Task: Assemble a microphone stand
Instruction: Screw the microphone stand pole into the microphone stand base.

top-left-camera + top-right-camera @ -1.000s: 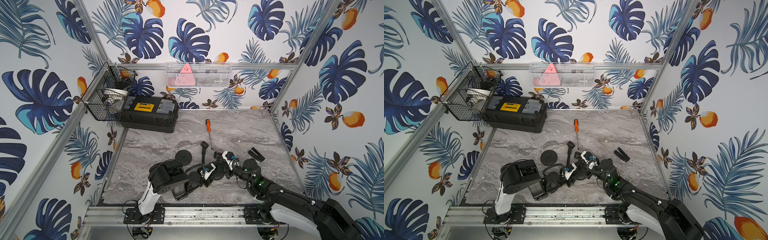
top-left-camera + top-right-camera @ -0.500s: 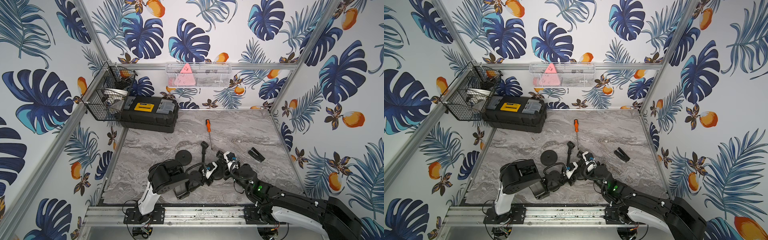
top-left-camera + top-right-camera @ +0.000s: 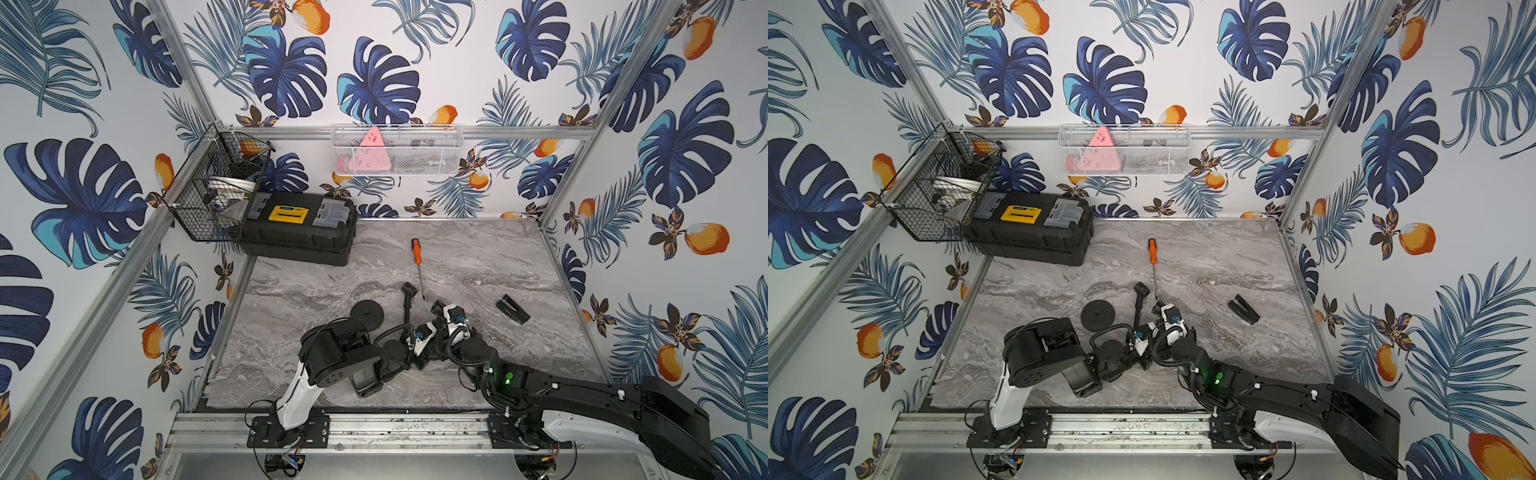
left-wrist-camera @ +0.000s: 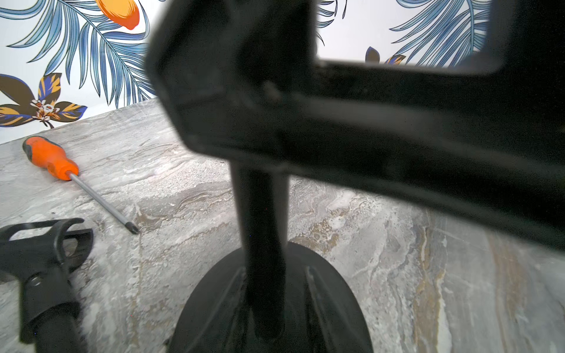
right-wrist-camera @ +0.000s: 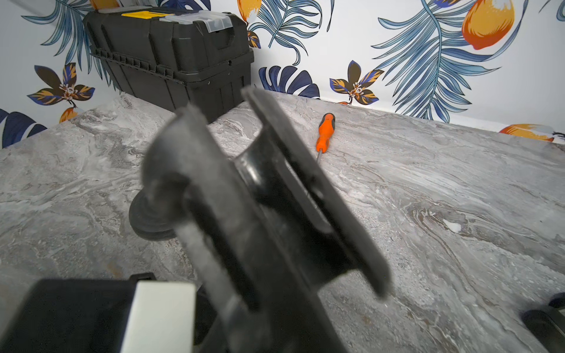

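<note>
Black on black hides the grip where both arms meet at the near middle of the worktop [image 3: 478, 266]. The right gripper [image 3: 438, 309] has its jaws clenched on a glossy black part [image 5: 260, 174], blurred at close range. The left gripper [image 3: 430, 338] is close beside; whether its jaws grasp the black rod [image 4: 263, 229] before its camera cannot be told. The round base [image 3: 365, 314] lies flat just left, the clip arm [image 3: 406, 301] just beyond, its head near the tip of the screwdriver [image 3: 417, 259]. A small black clip [image 3: 512, 309] lies well right; a toolbox [image 3: 299, 226] stands far left.
</note>
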Robot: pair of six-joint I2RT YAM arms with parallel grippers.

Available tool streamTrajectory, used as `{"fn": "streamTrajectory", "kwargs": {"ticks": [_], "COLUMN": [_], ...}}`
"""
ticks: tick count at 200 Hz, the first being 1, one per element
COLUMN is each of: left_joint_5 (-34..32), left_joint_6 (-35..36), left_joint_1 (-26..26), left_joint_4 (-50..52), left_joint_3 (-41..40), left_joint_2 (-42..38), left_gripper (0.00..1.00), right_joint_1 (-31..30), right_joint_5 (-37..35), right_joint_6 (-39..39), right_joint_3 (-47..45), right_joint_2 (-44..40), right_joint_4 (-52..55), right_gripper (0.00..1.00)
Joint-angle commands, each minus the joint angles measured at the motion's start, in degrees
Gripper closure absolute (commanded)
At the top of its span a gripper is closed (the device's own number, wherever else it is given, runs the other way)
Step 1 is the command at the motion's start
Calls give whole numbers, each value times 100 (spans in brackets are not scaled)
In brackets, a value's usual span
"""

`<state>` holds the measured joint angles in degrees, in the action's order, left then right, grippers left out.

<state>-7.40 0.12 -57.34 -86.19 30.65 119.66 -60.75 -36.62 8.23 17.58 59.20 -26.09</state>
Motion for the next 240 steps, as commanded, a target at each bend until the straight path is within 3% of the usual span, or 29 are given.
{"fn": "streamTrajectory", "kwargs": {"ticks": [1, 59, 90, 117, 146, 197, 207, 221, 240], "left_joint_5": [-19, -14, -78, -62, -70, -33, -41, -43, -51], "left_joint_6": [9, 58, 41, 41, 96, 108, 120, 127, 159], "left_joint_1": [-2, 4, 8, 4, 12, 21, 21, 21, 24], "left_joint_4": [-214, -214, -214, -214, -214, -214, -214, -214, -218], "left_joint_3": [54, 168, 212, 261, 291, 275, 253, 214, 141], "left_joint_2": [23, 150, 194, 177, 179, 209, 212, 202, 192], "left_gripper": [70, 77, 56, 55, 58, 76, 77, 78, 78], "right_joint_1": [-7, 2, 2, 2, 2, 2, 2, 11, 32], "right_joint_5": [-172, 24, 184, 436, 566, 586, 577, 621, 793], "right_joint_6": [41, -115, -96, -71, -72, -75, -102, -246, -442], "right_joint_3": [-18, -207, -212, -169, -68, -16, -25, -45, -91], "right_joint_2": [-117, -483, -518, -459, -322, -294, -312, -349, -538], "right_joint_4": [497, 423, 406, 368, 332, 348, 350, 350, 399], "right_gripper": [100, 100, 100, 100, 100, 100, 86, 53, 31]}}
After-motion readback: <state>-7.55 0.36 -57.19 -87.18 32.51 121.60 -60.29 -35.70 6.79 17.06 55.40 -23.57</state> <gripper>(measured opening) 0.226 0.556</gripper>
